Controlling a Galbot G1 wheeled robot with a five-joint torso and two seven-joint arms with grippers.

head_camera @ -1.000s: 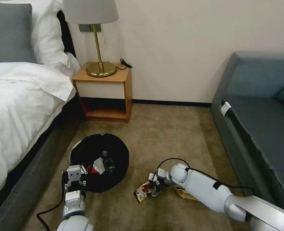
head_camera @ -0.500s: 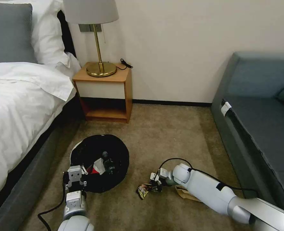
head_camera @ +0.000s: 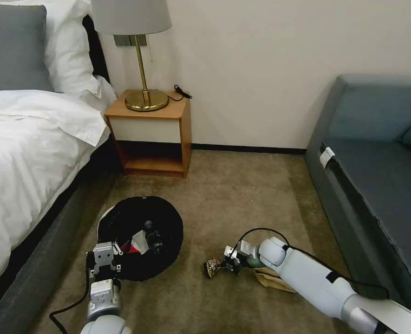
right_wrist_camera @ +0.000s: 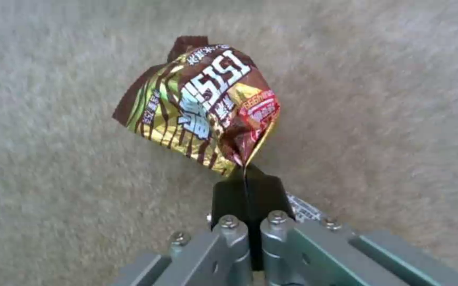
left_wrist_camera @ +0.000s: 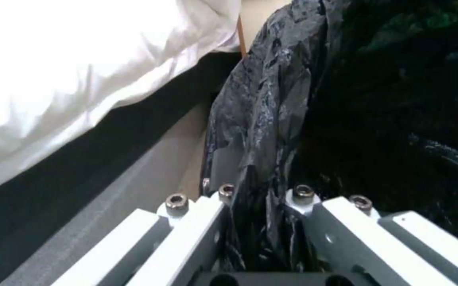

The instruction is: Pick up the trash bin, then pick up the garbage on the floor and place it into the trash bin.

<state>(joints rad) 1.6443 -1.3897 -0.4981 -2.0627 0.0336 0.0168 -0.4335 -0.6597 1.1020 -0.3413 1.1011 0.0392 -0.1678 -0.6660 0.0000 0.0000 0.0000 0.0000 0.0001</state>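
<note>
Pinching the snack wrapper, right gripper – left gripper clamps trash bin liner.

Floor is covered in tan-brown carpet. Rear wall is painted plain cream, with dark skirting along its foot. Bed with white linen and grey pillow is placed left. Wooden nightstand carries a brass lamp. Blue-grey sofa is set right.
</note>
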